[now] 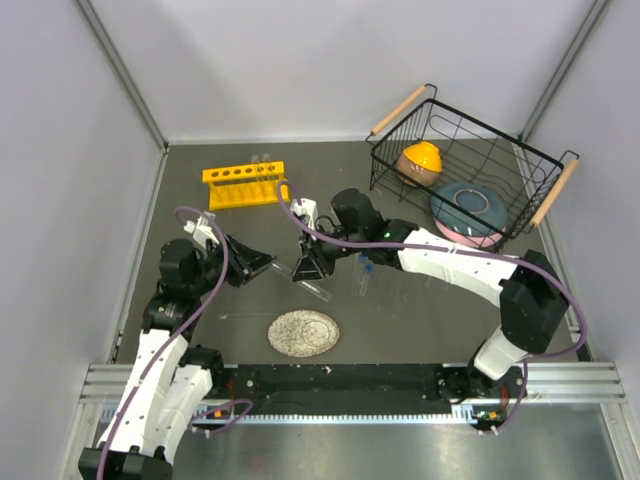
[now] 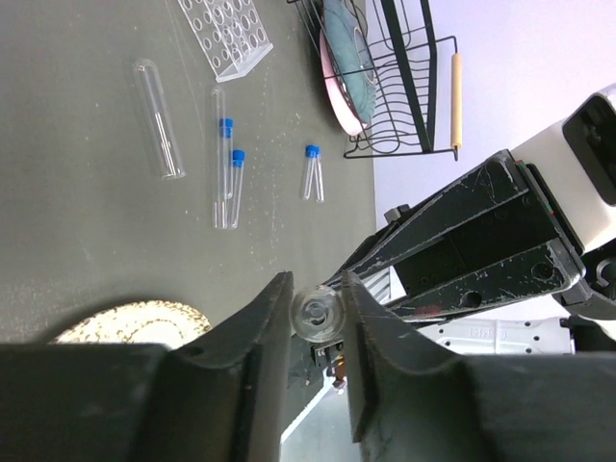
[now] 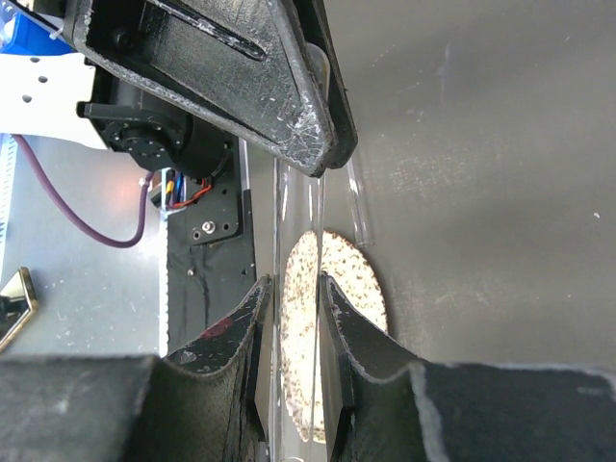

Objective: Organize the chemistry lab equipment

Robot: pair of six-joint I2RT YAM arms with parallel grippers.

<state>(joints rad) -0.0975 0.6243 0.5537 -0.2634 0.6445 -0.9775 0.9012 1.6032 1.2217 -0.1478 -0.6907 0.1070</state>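
Observation:
A thin clear glass test tube (image 3: 299,231) spans between both grippers, lifted above the table. My right gripper (image 3: 299,285) is shut on its shaft. My left gripper (image 2: 317,306) has its jaws against the tube's rounded end (image 2: 319,314), which faces the camera. From above, the left gripper (image 1: 262,264) and right gripper (image 1: 308,268) meet tip to tip at the table's middle. A yellow six-hole rack (image 1: 243,183) stands at the back left. Loose tubes (image 2: 159,117) and blue-capped vials (image 2: 313,171) lie on the table near a clear grid rack (image 2: 231,34).
A round speckled plate (image 1: 303,333) lies near the front edge, under the held tube. The black wire basket (image 1: 465,170) with wooden handles sits at the back right and holds dishes. Another test tube (image 1: 318,290) lies beside the right gripper.

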